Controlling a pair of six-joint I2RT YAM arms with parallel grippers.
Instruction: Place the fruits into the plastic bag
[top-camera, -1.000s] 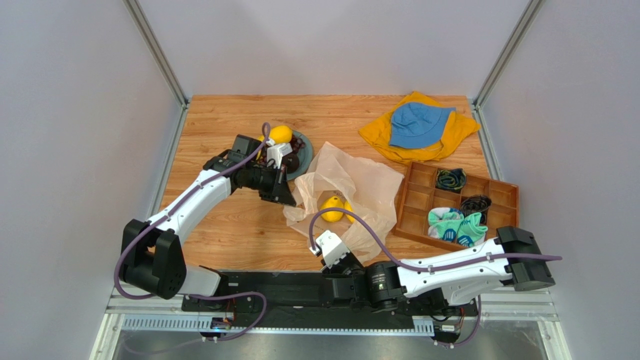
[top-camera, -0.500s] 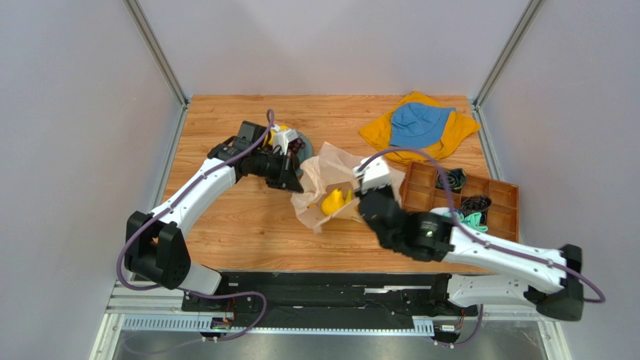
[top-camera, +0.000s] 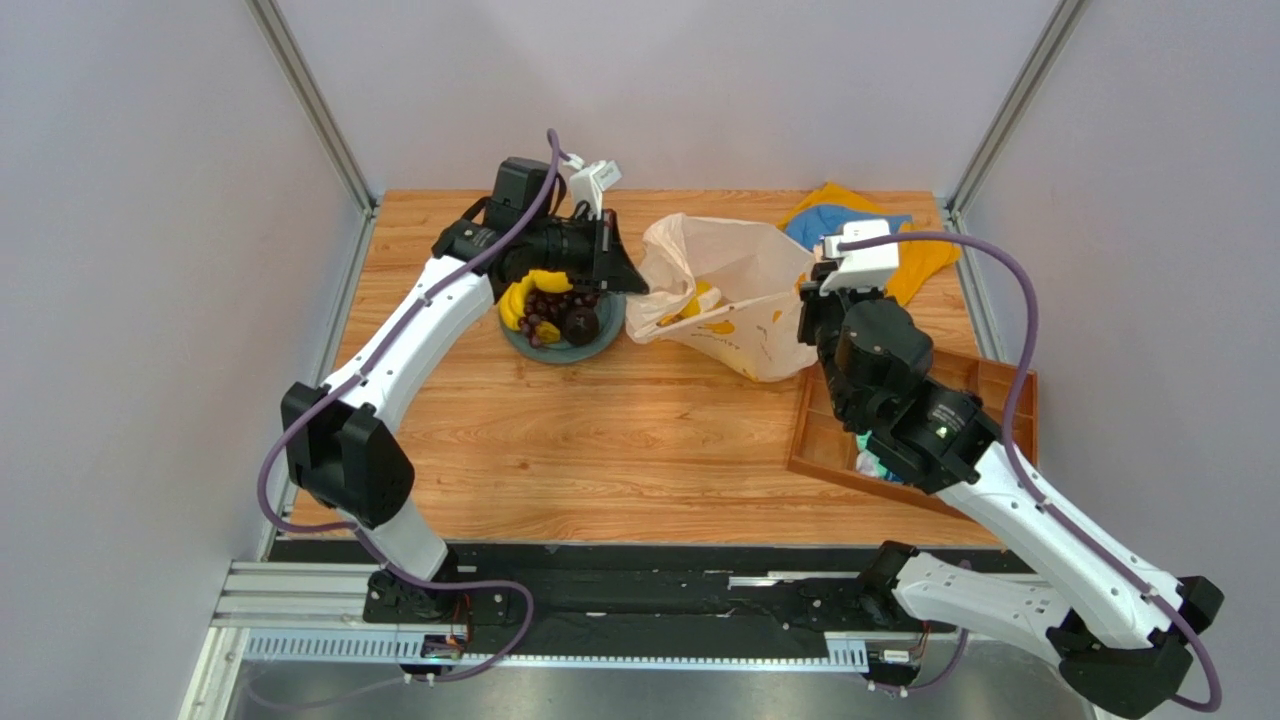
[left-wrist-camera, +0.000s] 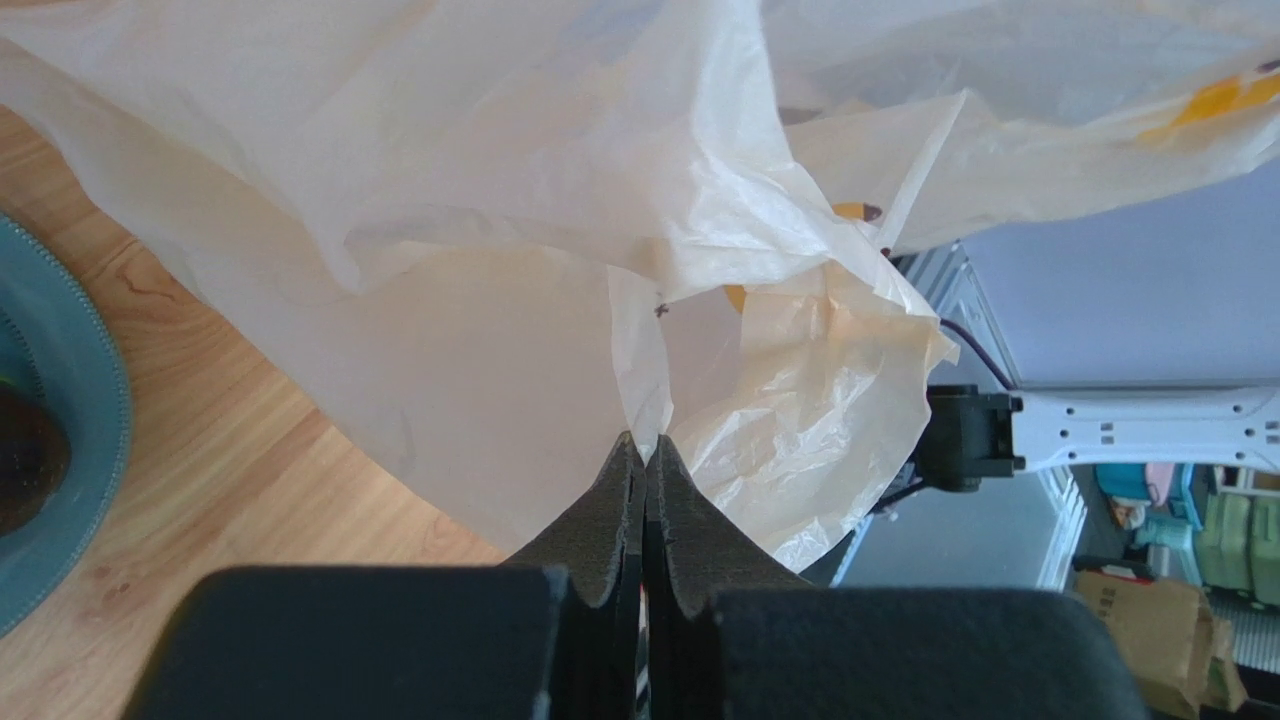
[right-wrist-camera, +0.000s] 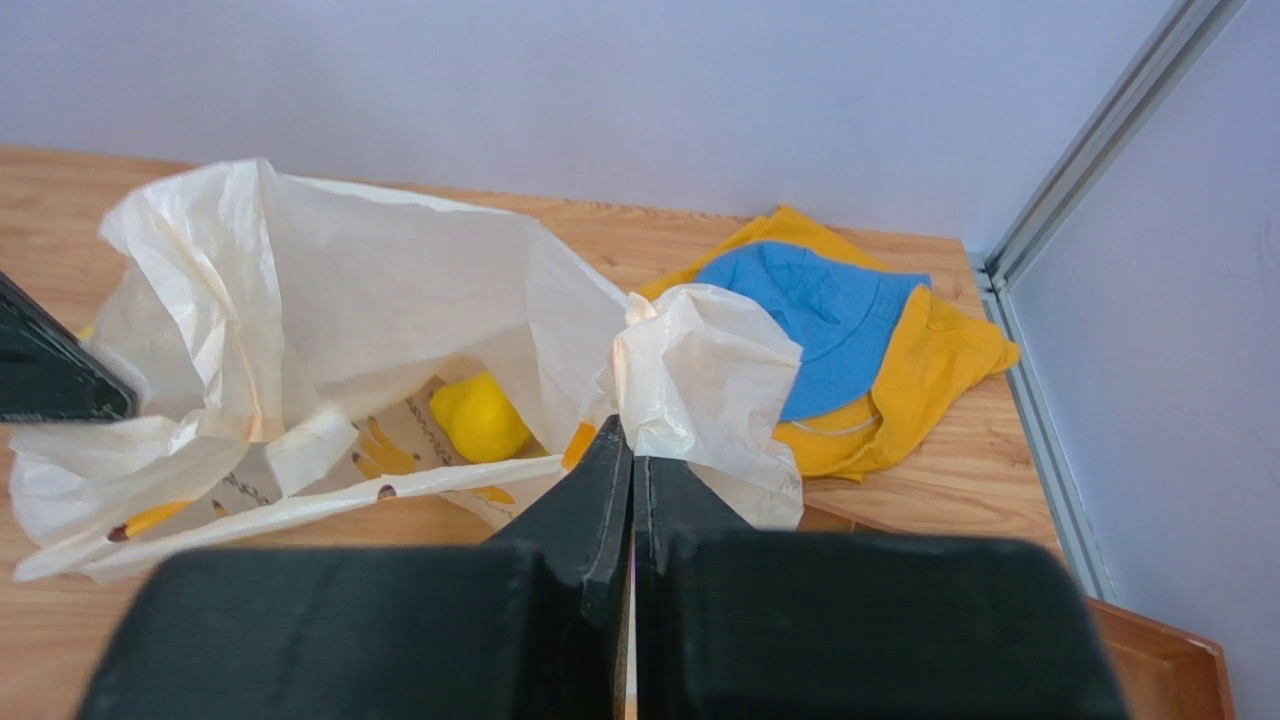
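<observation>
The plastic bag (top-camera: 736, 285) hangs crinkled between both grippers near the back of the table. My left gripper (top-camera: 637, 281) is shut on its left edge, and the left wrist view shows the pads pinching the film (left-wrist-camera: 646, 446). My right gripper (top-camera: 813, 311) is shut on a fold of the right edge (right-wrist-camera: 628, 429). A roundish yellow fruit (right-wrist-camera: 478, 416) lies inside the bag. Left of the bag, the grey-blue plate (top-camera: 601, 339) carries the bananas (top-camera: 526, 294), the grapes (top-camera: 550, 311) and a dark round fruit (top-camera: 583, 324).
Orange and blue cloths (right-wrist-camera: 842, 323) lie at the back right, just behind the bag. A wooden compartment tray (top-camera: 821, 432) sits under the right arm at the right. Metal frame posts and grey walls close in the table's sides.
The bag has risen off the table and shifted toward the back. The right arm swung up from the near edge and shut on the bag's right edge. The plate's fruits are now uncovered.
</observation>
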